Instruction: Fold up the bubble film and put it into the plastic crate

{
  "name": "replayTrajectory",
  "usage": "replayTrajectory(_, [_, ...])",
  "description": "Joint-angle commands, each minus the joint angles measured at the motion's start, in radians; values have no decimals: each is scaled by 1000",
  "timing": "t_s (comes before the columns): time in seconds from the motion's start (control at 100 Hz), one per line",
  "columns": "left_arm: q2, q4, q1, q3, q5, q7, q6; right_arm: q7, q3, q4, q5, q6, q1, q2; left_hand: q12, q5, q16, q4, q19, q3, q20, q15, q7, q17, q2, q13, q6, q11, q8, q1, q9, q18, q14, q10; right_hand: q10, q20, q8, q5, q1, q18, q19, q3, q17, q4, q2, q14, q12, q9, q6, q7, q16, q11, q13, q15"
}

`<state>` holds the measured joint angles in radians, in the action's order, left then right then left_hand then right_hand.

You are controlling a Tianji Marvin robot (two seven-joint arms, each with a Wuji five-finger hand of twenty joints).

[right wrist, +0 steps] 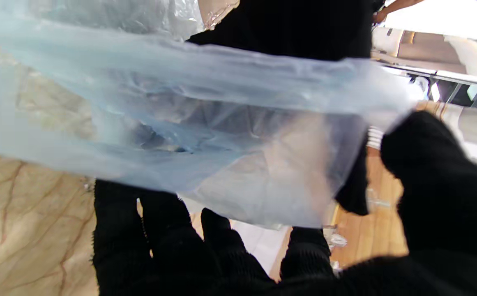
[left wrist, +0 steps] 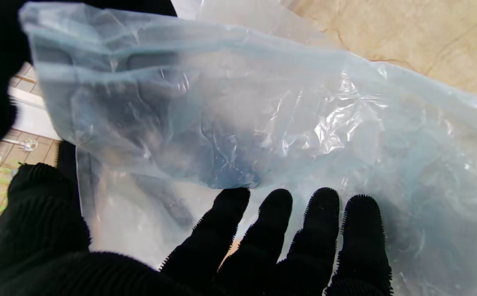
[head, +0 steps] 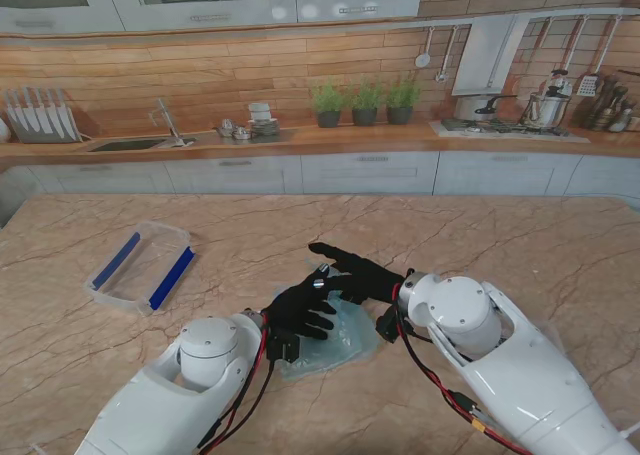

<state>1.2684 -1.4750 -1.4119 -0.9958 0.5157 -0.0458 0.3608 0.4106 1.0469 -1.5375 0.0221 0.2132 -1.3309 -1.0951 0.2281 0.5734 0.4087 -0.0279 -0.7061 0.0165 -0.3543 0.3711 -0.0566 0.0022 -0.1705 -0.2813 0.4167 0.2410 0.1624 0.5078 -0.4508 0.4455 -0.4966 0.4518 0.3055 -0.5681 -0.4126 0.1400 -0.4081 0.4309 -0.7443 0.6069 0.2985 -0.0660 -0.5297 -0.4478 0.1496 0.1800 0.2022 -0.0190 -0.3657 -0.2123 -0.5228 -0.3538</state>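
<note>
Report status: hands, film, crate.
Both robot hands, left and right, on bubble film; grip unclear. Film on table, outside plastic crate. Path unobstructed.

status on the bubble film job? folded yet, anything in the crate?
Done: nothing finished that I can see. In hand: both the left hand and right hand are on the bubble film, which lies crumpled on the table, mid-fold; the wrist views show a raised flap. Left: finish the fold, then carry it to the plastic crate, which looks empty.
</note>
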Motion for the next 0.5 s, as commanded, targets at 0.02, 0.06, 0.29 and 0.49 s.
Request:
replayTrajectory(0.02, [7, 8, -10, 5, 0, 0, 11, -4, 5, -45, -1, -25, -22, -1, -14, 35, -5, 26, 114, -12, 55, 4, -4, -14, 12, 11, -25, -14, 5, 8, 15, 97, -10, -4, -29, -25, -31, 1, 43, -16, 34, -33, 4, -34, -41, 53, -4, -20, 16, -50, 8, 0, 16, 18])
replayTrajectory(0.06, [7, 6, -10, 5, 1, 0, 12, -5, 12, -54, -11, -38, -30, 1, -13, 34, -5, 26, 114, -12, 56, 5, -4, -14, 12, 10, -26, -13, 5, 10, 15, 97, -11, -4, -30, -27, -32, 3, 43, -17, 35, -32, 4, -34, -40, 54, -3, -18, 14, -55, 8, -1, 17, 19])
replayTrajectory(0.29, [7, 6, -9, 7, -7, 3, 16, -15, 62, -111, -9, -75, -89, 5, -10, 41, -3, 27, 106, -16, 51, 15, -5, -3, -17, 1, -28, -7, 10, 46, 7, 95, -13, -5, -31, -59, -26, -10, 47, -19, 57, -27, 10, -31, -34, 58, 8, -15, 9, -123, 4, -27, 6, 23])
replayTrajectory(0.49, [-3, 14, 2, 20, -45, -28, 11, -37, 76, -126, 38, -55, -115, -4, -6, 43, -2, 31, 86, -35, 41, 27, -6, 13, -109, -25, -55, 2, 14, 138, -11, 106, -11, -18, -27, -66, -14, -11, 52, -13, 66, -23, 10, -30, -27, 55, 12, -13, 8, -132, 5, -37, 11, 29])
